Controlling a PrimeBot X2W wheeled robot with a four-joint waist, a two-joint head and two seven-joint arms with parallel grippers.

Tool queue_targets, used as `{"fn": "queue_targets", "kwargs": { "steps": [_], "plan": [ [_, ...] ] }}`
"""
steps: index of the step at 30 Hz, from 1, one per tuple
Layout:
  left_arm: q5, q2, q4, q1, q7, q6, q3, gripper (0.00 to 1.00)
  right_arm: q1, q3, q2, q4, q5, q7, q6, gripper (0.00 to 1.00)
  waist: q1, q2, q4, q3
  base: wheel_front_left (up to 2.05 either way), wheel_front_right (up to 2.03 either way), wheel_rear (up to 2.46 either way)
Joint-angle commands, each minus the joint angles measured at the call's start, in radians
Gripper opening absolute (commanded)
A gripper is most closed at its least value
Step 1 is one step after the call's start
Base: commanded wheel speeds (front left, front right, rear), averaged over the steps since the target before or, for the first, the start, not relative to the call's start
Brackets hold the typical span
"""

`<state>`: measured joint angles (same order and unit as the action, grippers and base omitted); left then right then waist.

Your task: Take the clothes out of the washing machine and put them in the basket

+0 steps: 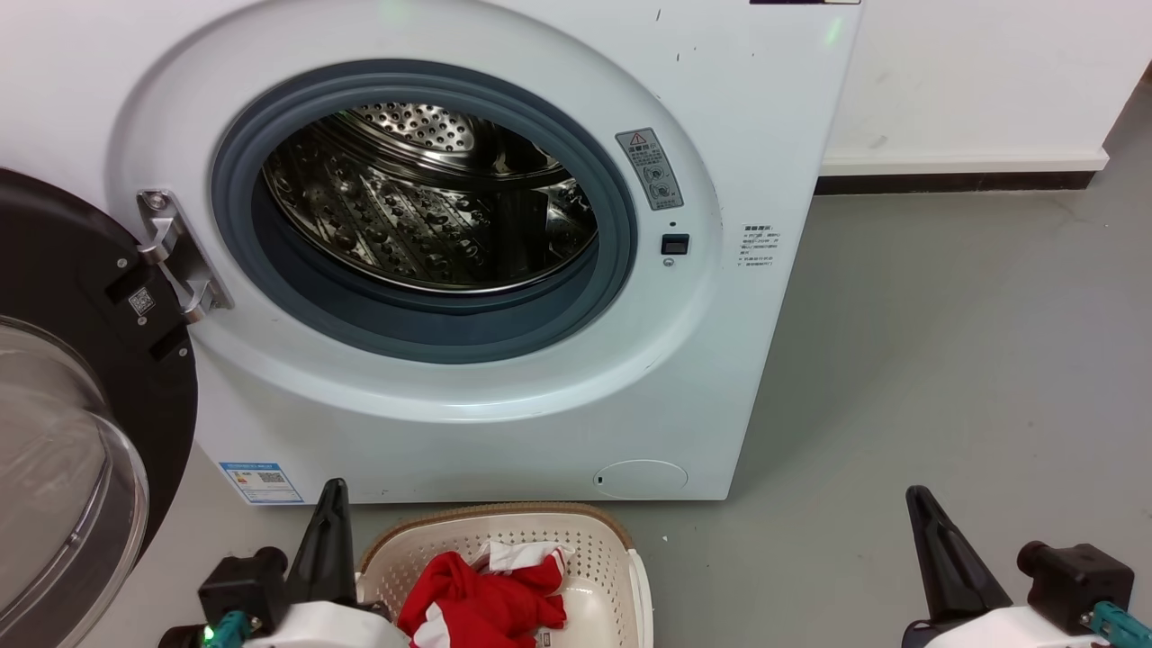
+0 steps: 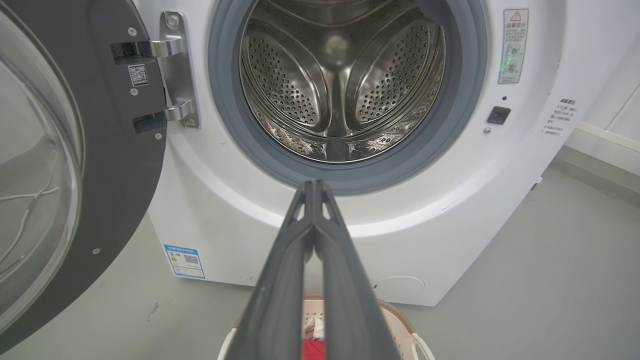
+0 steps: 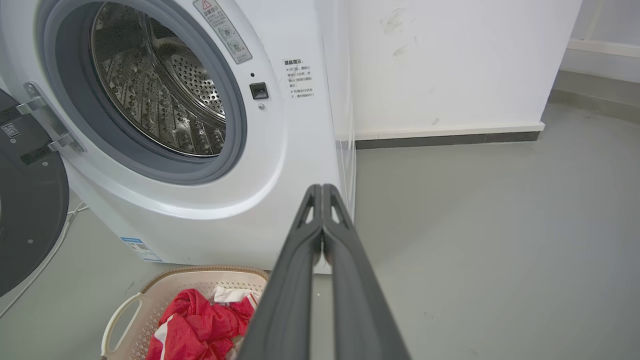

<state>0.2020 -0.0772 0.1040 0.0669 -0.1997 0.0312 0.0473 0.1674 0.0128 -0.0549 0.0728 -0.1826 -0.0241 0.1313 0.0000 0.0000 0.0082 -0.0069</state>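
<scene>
Red clothes [image 1: 481,603] heaped in basket [image 1: 596,547] at lower centre of frame, washing machine [image 1: 504,405] drum [image 1: 423,207] bare above, left tool [image 1: 332,490] and right tool [image 1: 919,497] each pressed closed, holding nothing; likely hazard: left tool, beside basket rim, catching it and spilling the load.
</scene>
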Motion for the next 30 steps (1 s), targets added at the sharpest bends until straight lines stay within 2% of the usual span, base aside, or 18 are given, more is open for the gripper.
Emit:
{"fn": "queue_targets", "kwargs": {
  "steps": [1, 13, 14, 30],
  "plan": [
    [0.060, 0.002, -0.008, -0.030, 0.012, -0.008, -0.012, 0.00, -0.027, 0.000, -0.008, 0.000, -0.068, 0.002, 0.000, 0.00, 0.0000, 0.0000, 0.000, 0.000, 0.00, 0.00, 0.00],
    [0.266, 0.005, 0.011, -0.052, 0.056, -0.032, -0.034, 0.00, -0.070, -0.001, -0.021, -0.051, -0.292, 0.008, 0.000, 0.00, 0.0000, 0.0000, -0.001, 0.001, 0.00, 0.00, 0.00],
    [0.318, 0.006, 0.017, -0.057, 0.067, -0.038, -0.039, 0.00, -0.080, -0.002, -0.023, -0.063, -0.347, 0.010, 0.000, 0.00, 0.0000, 0.0000, -0.001, 0.001, 0.00, 0.00, 0.00],
    [0.566, 0.010, 0.044, -0.087, 0.123, -0.067, -0.067, 0.00, -0.127, -0.012, -0.031, -0.119, -0.609, 0.023, 0.000, 0.00, 0.0000, 0.0000, -0.002, 0.003, 0.00, 0.00, 0.00]
  ]
}}
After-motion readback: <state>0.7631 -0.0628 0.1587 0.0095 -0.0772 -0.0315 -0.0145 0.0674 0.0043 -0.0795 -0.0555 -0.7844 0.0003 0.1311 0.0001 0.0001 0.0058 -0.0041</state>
